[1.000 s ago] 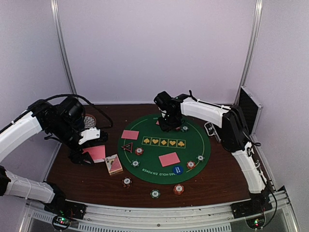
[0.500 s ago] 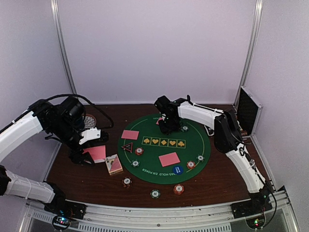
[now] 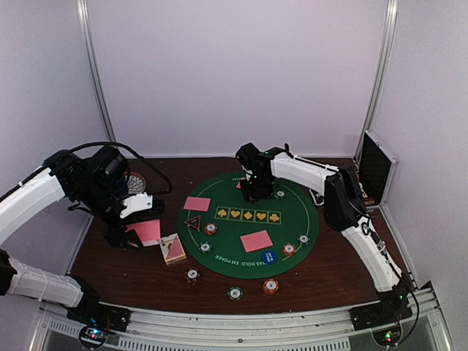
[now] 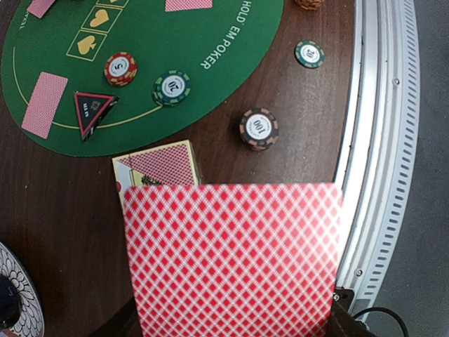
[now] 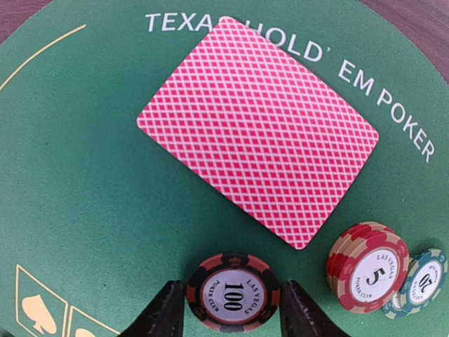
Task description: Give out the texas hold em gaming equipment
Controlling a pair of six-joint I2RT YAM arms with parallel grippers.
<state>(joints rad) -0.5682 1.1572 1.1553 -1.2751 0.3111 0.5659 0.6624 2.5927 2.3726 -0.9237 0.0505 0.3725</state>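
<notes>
Top view: left of the mat (image 3: 227,245), my left gripper (image 3: 134,235) is clamped on a deck of cards. Left wrist: that deck fills the foreground. Right wrist: my right gripper (image 5: 232,306) straddles a 100 chip (image 5: 233,291) on the mat; I cannot tell if it grips.

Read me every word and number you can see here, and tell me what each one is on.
"TEXAS HOLD' EM POKER": round green felt mat.
"100" and "LAS VEGAS POKER CLUB": black-and-red striped chip.
"5": red-and-tan chip stack.
"10": dark green striped chip near the mat's edge.
Black triangular marker: lettering too blurred to read.
</notes>
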